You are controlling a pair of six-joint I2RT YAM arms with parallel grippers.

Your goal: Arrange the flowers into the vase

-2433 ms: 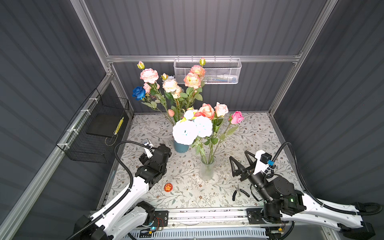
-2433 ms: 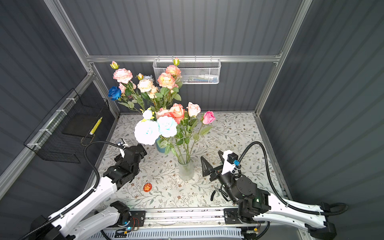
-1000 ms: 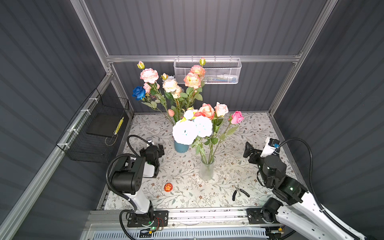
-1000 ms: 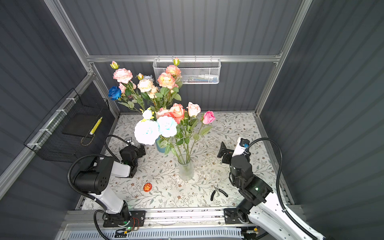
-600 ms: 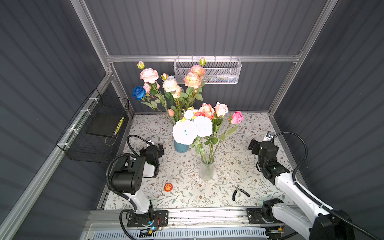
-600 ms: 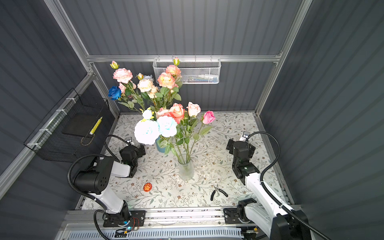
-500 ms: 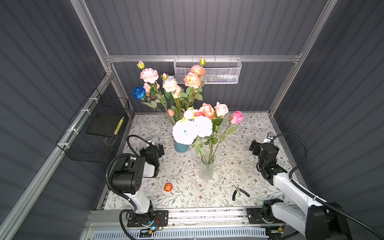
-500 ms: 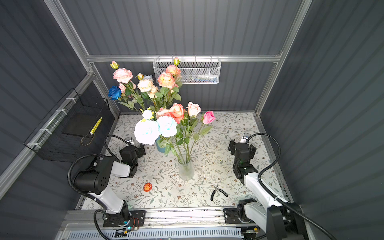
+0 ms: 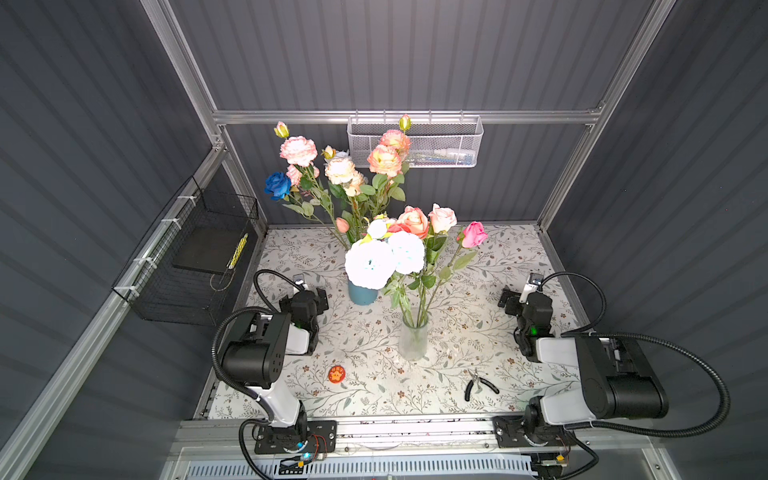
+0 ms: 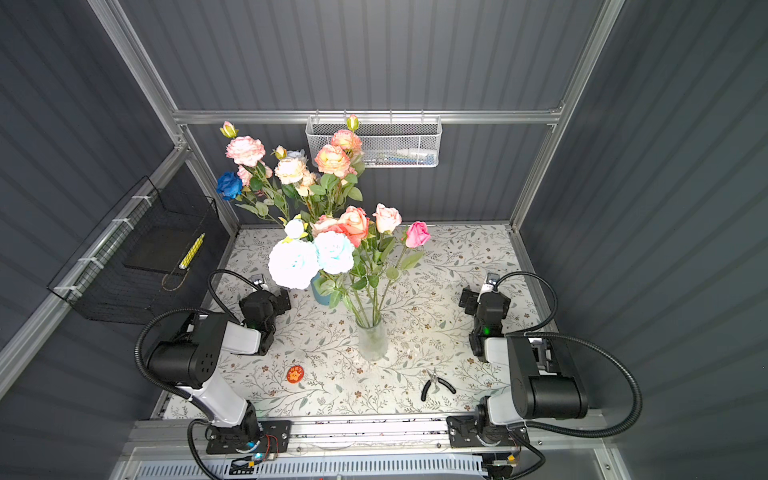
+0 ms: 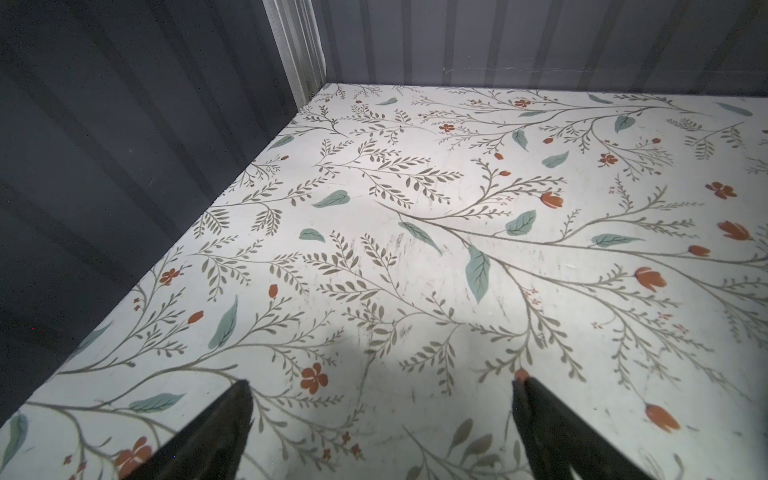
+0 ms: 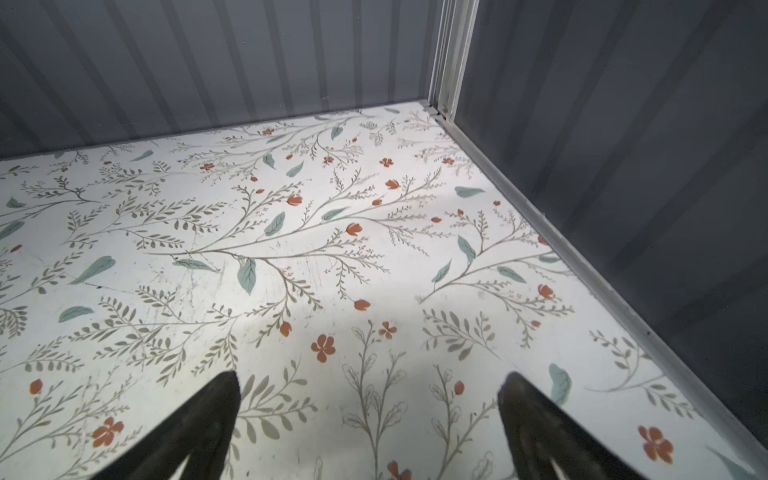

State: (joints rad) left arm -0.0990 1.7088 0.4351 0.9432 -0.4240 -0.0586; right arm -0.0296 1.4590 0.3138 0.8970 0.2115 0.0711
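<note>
Floral tabletop [image 9: 478, 257]: flowers [image 9: 473, 234] in glass vase [image 9: 413, 338]

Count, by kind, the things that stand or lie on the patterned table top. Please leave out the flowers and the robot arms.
Vases: 2 (clear glass vase, blue vase)
Pliers: 1
Red round badge: 1
Total: 4
</note>
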